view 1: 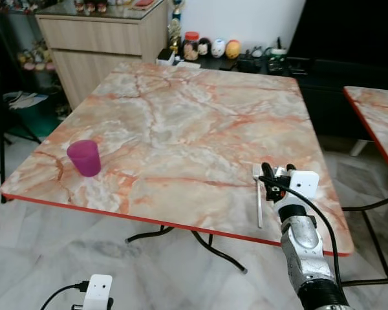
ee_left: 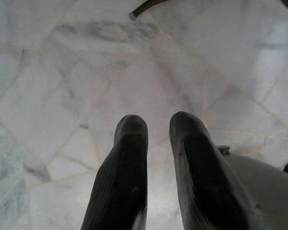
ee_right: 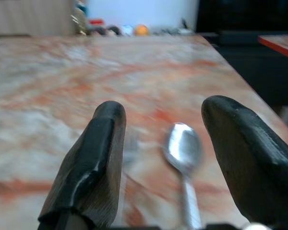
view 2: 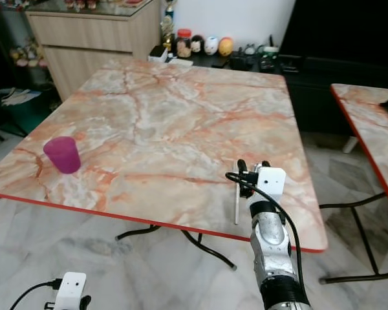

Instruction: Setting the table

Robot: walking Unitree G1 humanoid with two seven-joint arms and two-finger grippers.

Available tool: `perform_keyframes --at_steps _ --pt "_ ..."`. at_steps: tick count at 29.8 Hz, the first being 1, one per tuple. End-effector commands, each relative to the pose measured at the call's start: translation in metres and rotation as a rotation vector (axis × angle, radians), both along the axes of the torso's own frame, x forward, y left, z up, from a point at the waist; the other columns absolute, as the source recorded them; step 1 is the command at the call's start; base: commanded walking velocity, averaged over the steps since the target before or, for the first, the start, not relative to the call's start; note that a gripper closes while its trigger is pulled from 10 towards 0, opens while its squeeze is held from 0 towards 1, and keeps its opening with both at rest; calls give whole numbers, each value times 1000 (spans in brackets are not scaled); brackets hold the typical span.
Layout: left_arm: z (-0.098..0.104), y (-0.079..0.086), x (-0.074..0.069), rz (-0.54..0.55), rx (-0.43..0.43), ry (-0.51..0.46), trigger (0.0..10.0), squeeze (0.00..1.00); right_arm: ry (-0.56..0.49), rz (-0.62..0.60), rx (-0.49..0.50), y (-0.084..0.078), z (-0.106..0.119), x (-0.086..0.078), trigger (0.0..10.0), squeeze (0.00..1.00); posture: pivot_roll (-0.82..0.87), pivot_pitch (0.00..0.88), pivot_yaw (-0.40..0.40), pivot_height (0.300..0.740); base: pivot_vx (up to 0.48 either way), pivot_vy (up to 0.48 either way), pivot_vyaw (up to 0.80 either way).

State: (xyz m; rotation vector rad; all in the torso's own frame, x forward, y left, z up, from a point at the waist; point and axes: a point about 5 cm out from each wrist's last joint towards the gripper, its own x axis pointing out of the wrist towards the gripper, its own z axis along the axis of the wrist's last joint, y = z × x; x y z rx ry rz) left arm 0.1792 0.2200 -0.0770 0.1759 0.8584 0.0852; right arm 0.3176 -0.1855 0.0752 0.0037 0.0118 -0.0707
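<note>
A purple cup [view 1: 84, 157] stands upright near the front left corner of the marble table [view 1: 181, 116]. Near the front right edge lies a white fork [view 1: 258, 200], its handle towards me. My right gripper [view 1: 277, 171] is low over the table just right of the fork, open. A metal spoon [ee_right: 183, 146] lies on the tabletop below the right gripper's fingers [ee_right: 98, 158], touching neither one. My left gripper [ee_left: 158, 122] hangs idle below the table's front edge, over the floor, with its fingers close together and nothing between them.
A second marble table [view 1: 378, 116] stands to the right, across a gap of floor. Behind the table are a wooden cabinet [view 1: 103, 39] and a low dark shelf with jars and figurines [view 1: 213, 48]. Black folding legs [view 1: 213, 248] show under the table.
</note>
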Motion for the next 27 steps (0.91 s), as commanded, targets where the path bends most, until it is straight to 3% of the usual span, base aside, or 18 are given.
perform_keyframes --at_steps 1,2,3,5,6,9,10,27 --pt "-2 -1 -2 6 -9 12 10000 0 32 -20 5 -3 -1 3 10000 455 57 0 -39 731 0 0 0" --pt "-2 -2 -2 5 -9 12 10000 0 80 -50 36 -4 -7 3 10000 796 57 0 -39 731 0 0 0" --pt "-2 -2 -2 4 -9 12 10000 0 105 -64 51 -5 -9 4 10000 796 57 0 -39 731 0 0 0" --pt "-2 -2 -2 3 -10 13 10000 0 158 -88 87 -6 -17 3 10000 890 59 0 -40 731 0 0 0" --pt "-2 -2 -2 3 -11 13 10000 0 173 -91 102 -6 -20 2 10000 1000 60 0 -41 731 0 0 0" --pt "-2 -2 -3 -1 -11 13 10000 0 198 -72 124 -3 -23 2 10000 1000 61 0 -41 731 0 0 0" --pt "-2 -3 -3 -4 -11 13 10000 0 201 -45 96 0 -22 3 10000 12 60 0 -41 731 0 0 0" --pt "-2 -3 -3 -4 -12 16 10000 0 203 -68 103 0 -4 25 10000 0 47 0 -34 731 0 0 0"
